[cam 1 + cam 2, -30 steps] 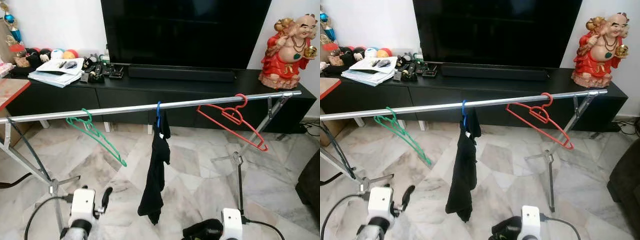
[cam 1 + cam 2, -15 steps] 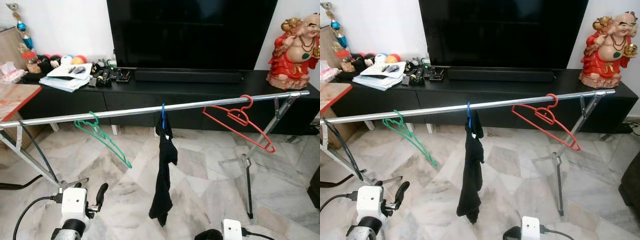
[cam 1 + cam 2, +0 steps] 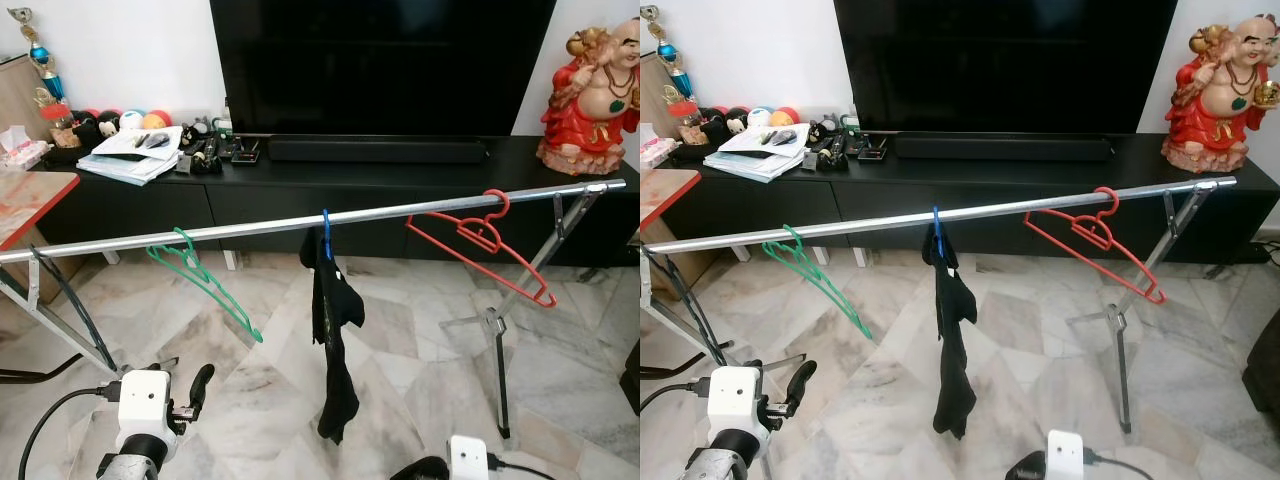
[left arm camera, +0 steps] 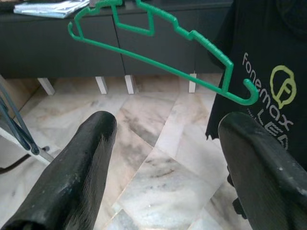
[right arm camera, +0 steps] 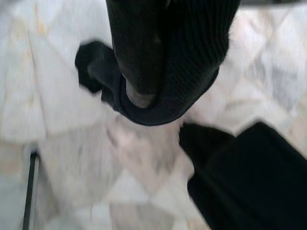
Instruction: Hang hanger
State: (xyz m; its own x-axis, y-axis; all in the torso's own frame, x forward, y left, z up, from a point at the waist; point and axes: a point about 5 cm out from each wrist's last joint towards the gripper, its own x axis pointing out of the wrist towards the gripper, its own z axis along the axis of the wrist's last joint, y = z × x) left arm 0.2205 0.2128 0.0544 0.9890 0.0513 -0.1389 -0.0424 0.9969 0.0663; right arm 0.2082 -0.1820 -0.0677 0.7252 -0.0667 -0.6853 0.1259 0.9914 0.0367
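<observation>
Hanger status: the blue hanger carrying the black shirt already sits mid-rail. Nearest me, my left gripper is raised with fingers spread wide and empty; for my right gripper I cannot tell. Farther along hang the green hanger at left and the red hanger at right. Risk, in my judgement: raising either arm could catch the shirt and drag it off.

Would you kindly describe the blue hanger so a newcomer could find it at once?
A long silver rail crosses in front of the black TV cabinet. Near its middle hangs the blue hanger, between a green hanger and a red hanger. It alone carries a black garment.
</observation>
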